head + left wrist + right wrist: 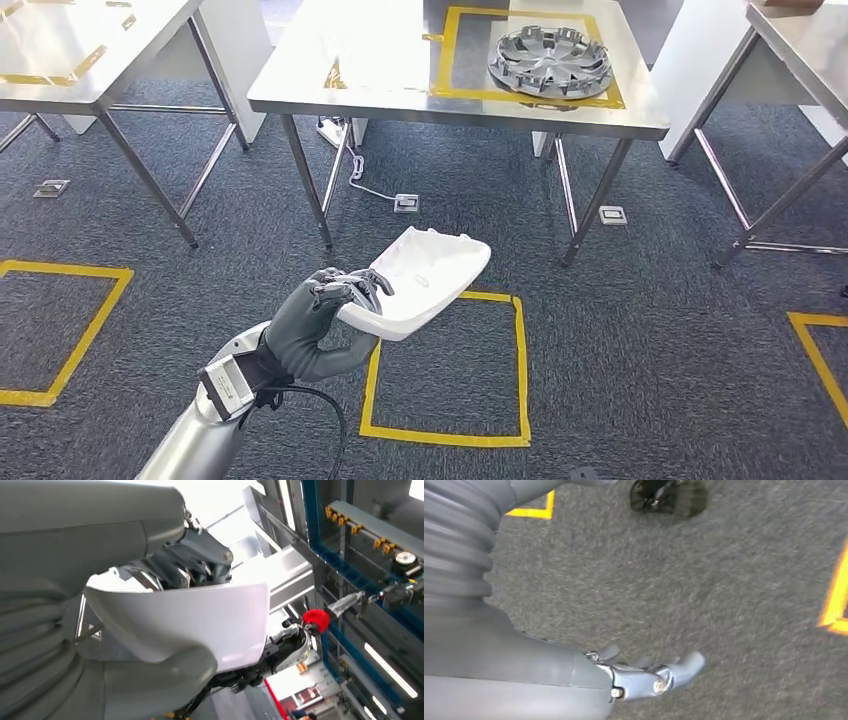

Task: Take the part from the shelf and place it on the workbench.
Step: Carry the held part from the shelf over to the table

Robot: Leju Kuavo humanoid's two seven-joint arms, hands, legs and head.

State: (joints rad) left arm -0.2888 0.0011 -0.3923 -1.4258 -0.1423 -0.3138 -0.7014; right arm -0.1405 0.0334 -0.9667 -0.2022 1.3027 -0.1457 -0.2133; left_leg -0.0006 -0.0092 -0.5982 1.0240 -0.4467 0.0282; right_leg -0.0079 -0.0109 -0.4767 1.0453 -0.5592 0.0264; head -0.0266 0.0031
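I hold one white plastic part (425, 280) in my left hand (318, 325), fingers over its near rim and thumb beneath, raised above the grey carpet (650, 330) in front of a yellow taped square (520, 370). My right hand (644, 677) hangs over the carpet, holding nothing, fingers loosely extended. Ahead stands one steel workbench (400, 95) with a yellow-taped rectangle on its right half, where one grey wheel cover (550, 62) lies. The bench's left half is bare. Two more steel tables (60, 60) flank it, with open carpet aisles between them.
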